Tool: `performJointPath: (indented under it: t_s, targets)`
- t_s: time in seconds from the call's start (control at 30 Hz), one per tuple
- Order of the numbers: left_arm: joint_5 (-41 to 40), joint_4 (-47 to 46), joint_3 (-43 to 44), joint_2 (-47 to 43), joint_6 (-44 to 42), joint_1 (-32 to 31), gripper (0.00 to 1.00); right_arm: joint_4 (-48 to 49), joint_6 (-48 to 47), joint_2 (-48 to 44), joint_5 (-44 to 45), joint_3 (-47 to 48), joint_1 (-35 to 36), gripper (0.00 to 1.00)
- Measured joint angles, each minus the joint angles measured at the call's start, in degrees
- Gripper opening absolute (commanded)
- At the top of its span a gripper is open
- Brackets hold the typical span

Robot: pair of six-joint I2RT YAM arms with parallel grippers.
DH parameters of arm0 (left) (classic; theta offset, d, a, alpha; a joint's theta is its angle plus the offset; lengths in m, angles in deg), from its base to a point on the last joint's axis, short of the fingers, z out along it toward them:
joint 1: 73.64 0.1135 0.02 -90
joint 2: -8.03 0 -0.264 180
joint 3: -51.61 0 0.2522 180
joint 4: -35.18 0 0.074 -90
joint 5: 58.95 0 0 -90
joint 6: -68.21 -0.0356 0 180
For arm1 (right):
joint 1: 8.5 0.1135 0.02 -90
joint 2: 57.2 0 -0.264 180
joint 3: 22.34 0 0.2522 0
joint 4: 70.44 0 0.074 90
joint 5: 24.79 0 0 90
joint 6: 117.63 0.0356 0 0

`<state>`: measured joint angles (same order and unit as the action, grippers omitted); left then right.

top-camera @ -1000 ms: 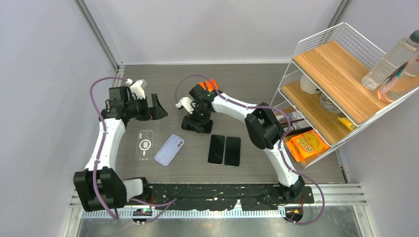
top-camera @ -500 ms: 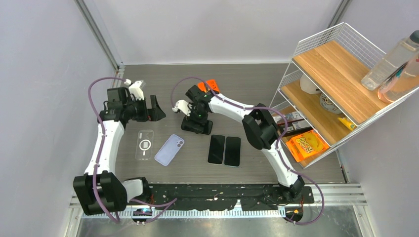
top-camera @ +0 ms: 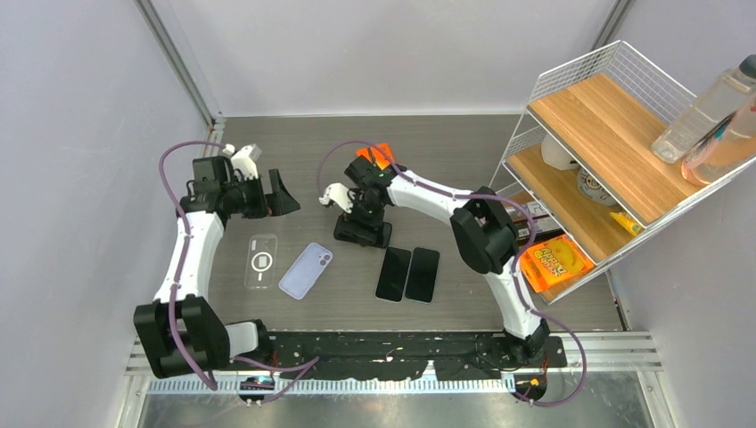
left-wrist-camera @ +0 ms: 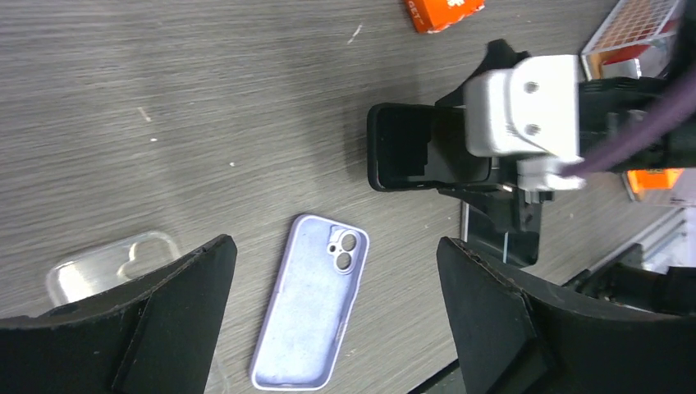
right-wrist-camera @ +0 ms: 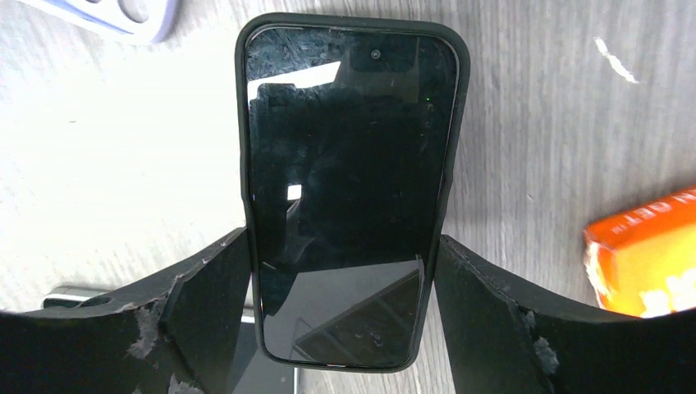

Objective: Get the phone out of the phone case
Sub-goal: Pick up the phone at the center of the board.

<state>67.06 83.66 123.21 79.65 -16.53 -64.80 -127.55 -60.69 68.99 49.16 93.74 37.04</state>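
The left arm (top-camera: pixel 194 254) and right arm (top-camera: pixel 423 194) wear white shells between bulky black joint housings (top-camera: pixel 486 239), and a purple cable (top-camera: pixel 176 267) loops along each. The left hand (top-camera: pixel 283 193) has broad, matte black wedge fingers (left-wrist-camera: pixel 156 320); the right hand (top-camera: pixel 362 234) has black fingers (right-wrist-camera: pixel 201 308) chipped pale along their edges. Its white wrist block (left-wrist-camera: pixel 529 107) carries two screws.

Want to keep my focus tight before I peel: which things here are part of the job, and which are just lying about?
Job: phone, black case around it, right gripper closed on the case's sides.
Lying about: clear case, lilac case, two bare phones, orange box, wire shelf with bottles.
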Motion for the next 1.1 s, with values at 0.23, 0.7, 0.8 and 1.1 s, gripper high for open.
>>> performJointPath:
  t_s: [0.23,0.7,0.8,1.1]
  targets:
    - [6.62,-0.24,2.34,6.21,3.87,-1.49,0.91,1.53,1.62,-11.65,-0.79,-3.37,0.00,0.05]
    - [22.05,-4.96,6.23,15.89,15.78,-8.85,0.84,3.15,3.32,-19.12,0.11,-3.34,2.27,0.05]
    - [23.15,-5.86,6.23,15.89,16.92,-10.03,0.78,2.99,3.48,-19.12,0.31,-3.34,2.51,0.05]
    - [25.86,-8.22,6.21,17.29,18.93,-13.92,0.43,3.04,4.33,-19.12,0.55,-3.34,2.97,0.05]
